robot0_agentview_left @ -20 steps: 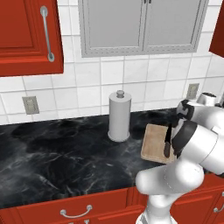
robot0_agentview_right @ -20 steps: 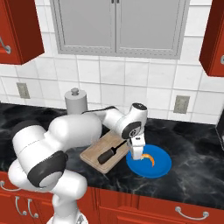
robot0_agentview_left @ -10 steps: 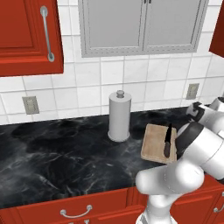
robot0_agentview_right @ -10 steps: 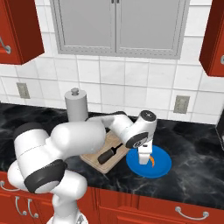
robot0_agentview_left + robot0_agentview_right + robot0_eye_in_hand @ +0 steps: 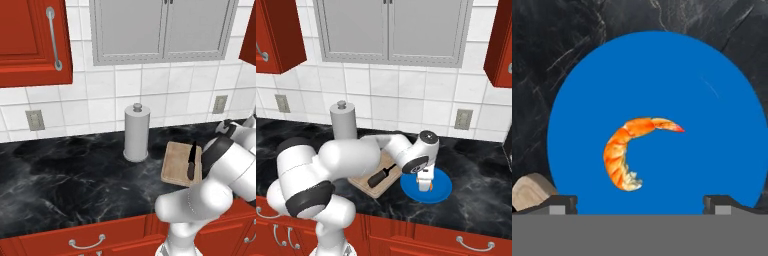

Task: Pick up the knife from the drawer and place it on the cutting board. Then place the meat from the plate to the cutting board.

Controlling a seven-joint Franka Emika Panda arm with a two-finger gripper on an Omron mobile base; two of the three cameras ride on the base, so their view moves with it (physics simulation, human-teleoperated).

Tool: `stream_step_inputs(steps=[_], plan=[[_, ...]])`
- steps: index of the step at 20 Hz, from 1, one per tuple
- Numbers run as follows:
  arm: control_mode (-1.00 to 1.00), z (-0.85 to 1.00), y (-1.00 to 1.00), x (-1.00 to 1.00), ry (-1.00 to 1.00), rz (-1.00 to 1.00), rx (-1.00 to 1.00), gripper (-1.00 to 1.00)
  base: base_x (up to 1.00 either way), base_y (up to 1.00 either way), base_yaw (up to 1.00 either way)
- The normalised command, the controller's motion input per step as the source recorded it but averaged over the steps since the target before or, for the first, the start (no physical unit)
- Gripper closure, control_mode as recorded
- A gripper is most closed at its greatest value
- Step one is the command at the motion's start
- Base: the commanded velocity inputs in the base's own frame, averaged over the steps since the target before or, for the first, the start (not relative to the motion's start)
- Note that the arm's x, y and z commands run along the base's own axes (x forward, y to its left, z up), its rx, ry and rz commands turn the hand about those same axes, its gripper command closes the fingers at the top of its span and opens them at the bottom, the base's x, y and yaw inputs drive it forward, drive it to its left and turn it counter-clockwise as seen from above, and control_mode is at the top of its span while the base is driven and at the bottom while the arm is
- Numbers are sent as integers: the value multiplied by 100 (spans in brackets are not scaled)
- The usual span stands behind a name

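Note:
The dark knife [image 5: 381,176] [image 5: 191,160] lies on the tan cutting board [image 5: 363,182] [image 5: 177,162]. Just right of the board rests the blue plate [image 5: 438,192] [image 5: 712,90]. On it lies the meat [image 5: 628,152] [image 5: 431,186], an orange curved piece. My gripper [image 5: 425,183] [image 5: 640,205] hangs open right above the plate, pointing down. Its fingertips [image 5: 562,204] stand wide on either side of the meat, touching nothing. A corner of the board [image 5: 529,192] shows beside the left tip. A red drawer front [image 5: 55,240] with a curved silver handle sits shut below the counter.
A grey paper-towel roll [image 5: 136,131] [image 5: 343,122] stands upright behind the board on the black marble counter [image 5: 65,170]. Red wall cabinets [image 5: 30,40] and grey ones [image 5: 391,30] hang above. My own arm curves over the board from the left in the right base view.
The gripper has moved from the plate's left part a little right toward its centre and come lower. It has stayed open. The knife and the meat have not moved.

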Motion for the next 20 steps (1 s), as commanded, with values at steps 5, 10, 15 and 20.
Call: stream_step_inputs(steps=[5,10,15,20], plan=[[-100,0,-15,7,2,-3,0,-100,0,0,0],[-100,-1,-6,1,7,0,0,-100,0,0,0],[-100,-6,0,5,9,0,0,-100,0,0,0],[-100,-15,0,3,2,0,0,-100,0,0,0]])
